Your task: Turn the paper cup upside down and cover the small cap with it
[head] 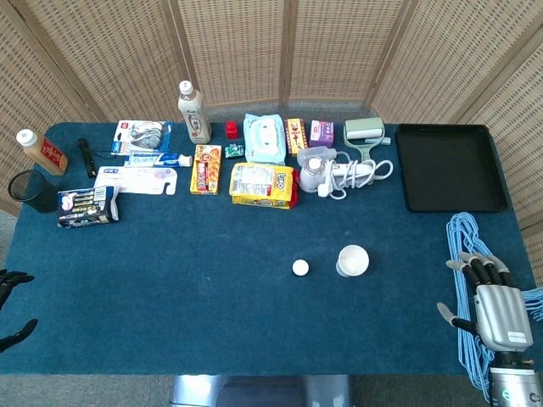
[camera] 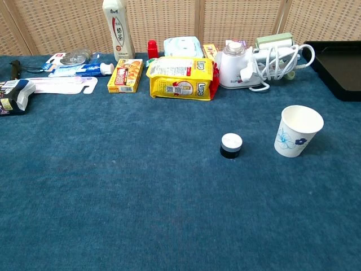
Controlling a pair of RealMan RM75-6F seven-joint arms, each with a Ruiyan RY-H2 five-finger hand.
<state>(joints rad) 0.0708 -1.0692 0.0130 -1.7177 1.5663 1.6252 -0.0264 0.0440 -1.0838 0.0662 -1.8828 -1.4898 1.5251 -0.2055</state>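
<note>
Paper cup [camera: 299, 131] stands upright, mouth up, on the blue surface [head: 212, 288], right of centre toward the front edge. Small cap [camera: 231, 145] sits just beside it on the left, apart, not touching. Nothing done yet: cup not grasped, not flipped, cap uncovered. Whole job remains: grip, invert, set down over cap.

Right hand [head: 490, 298] is at the front right corner, well apart from the cup, fingers spread and holding nothing, hovering well above a light blue cable [head: 467, 254]. Left hand [head: 13, 307] is barely in frame at the front left edge; only dark fingertips show, look parted and empty, but I can't be sure.

Clutter along the back edge: yellow snack bag [camera: 180, 77], white bottle [camera: 117, 28], black tray [head: 450, 165] at the back right corner.
</note>
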